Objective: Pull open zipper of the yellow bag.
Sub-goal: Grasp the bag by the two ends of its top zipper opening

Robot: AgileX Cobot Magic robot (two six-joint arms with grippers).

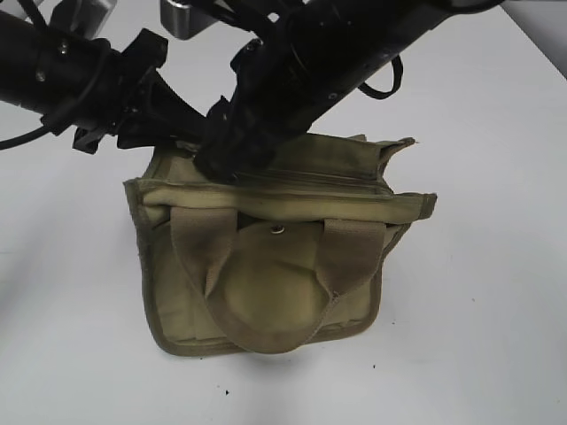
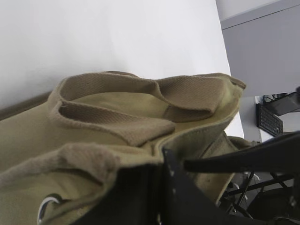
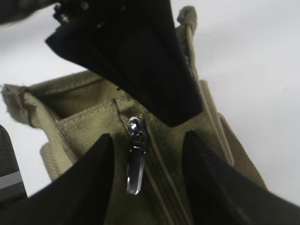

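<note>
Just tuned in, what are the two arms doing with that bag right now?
Both arms are down at the top of the yellow bag on the white table. The left gripper is shut at the bag's top edge. The right gripper is open, its fingers straddling the zipper's silver pull tab, which dangles untouched between them. The pull has not started.

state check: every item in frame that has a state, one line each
yellow bag: upright on the table, handles flopped over the front.
zipper: tape looks closed below the slider.
pull tab: dangling free between the right fingers, not gripped.
snap: state unclear.
left gripper: shut, at the bag's top left edge.
right gripper: open, straddling the pull tab.
</note>
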